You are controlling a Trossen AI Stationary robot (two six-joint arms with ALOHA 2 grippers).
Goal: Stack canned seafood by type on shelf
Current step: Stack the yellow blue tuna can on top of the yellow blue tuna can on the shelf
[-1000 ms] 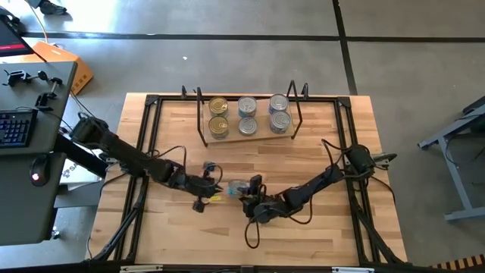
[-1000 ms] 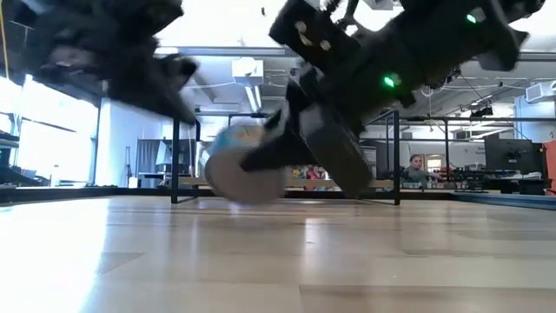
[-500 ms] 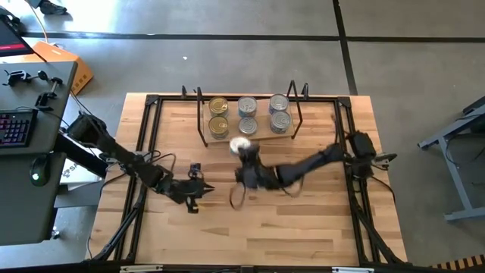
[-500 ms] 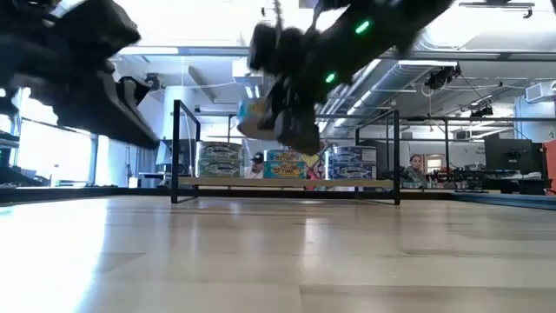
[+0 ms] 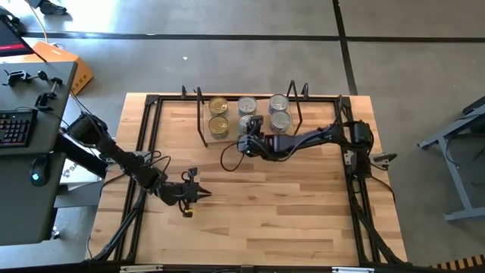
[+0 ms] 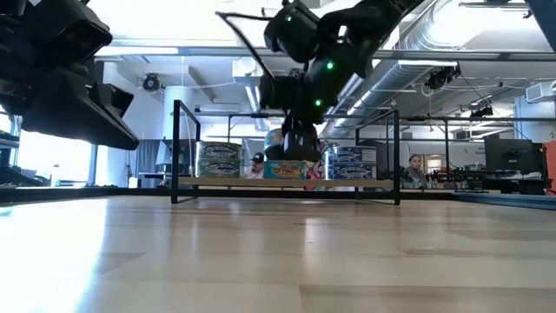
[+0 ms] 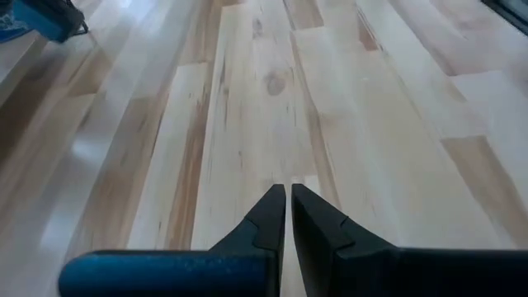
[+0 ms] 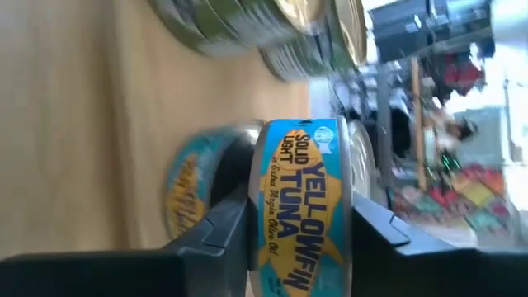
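The shelf is a low light-wood board with black wire uprights, at the table's far middle. On it stand gold-lidded tins at the left, silver-lidded tins at the right, and others in the middle. My right gripper is over the middle column's near spot, shut on a blue and yellow tuna tin. That tin hangs just above a like tin standing on the board. My left gripper is shut and empty, low over the table's near left; it also shows in the left wrist view. My right gripper pinches the tuna tin between its two fingers, one on the silver-rimmed flat face and one on the opposite flat face. The fingers reach in from the table's right. The tin sits like the shelf tins; whether it touches the one below, I cannot tell.
The black wire uprights stand at both shelf ends. The black frame runs along the table's edges. Bare wood lies between the shelf and the near edge. A desk with a keyboard stands left of the table. People show in the room behind.
My right gripper has lifted the tuna tin from the table's middle and carried it toward the far edge, to above the shelf's middle column. My left gripper has drawn back from the tin toward the table's near left.
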